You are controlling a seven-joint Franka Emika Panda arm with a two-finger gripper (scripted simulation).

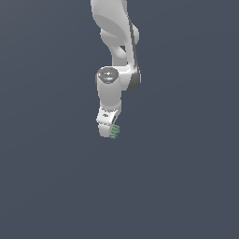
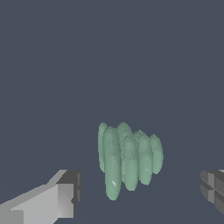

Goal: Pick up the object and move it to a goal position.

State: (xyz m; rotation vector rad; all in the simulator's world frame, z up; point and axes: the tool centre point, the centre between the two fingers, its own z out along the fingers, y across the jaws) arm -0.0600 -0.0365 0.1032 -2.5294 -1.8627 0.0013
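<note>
1. Exterior view: a white Panda arm is reaching down from the top edge of the frame against a plain dark slate-blue background, its wrist section pointing toward the lower part of the scene.
2. At the arm's lowest end, the gripper is showing only as a white block; its fingers are too small in this view to make out.
3. Just beside that block, on the exterior view's right, the object is appearing as a tiny green ridged lump, much smaller than the gripper and pressed close against its outline.
4. Wrist view, reading left to right: one light grey finger with a dark pad is entering at the lower corner of the picture.
5. Next, the object is sitting between the two fingers as a cluster of pale green, elongated lobes standing side by side.
6. At the far edge, the second finger is showing only its dark ribbed pad.
7. The gripper is standing wide open, with clear gaps separating each pad from the green lump, and it is gripping nothing.
</note>
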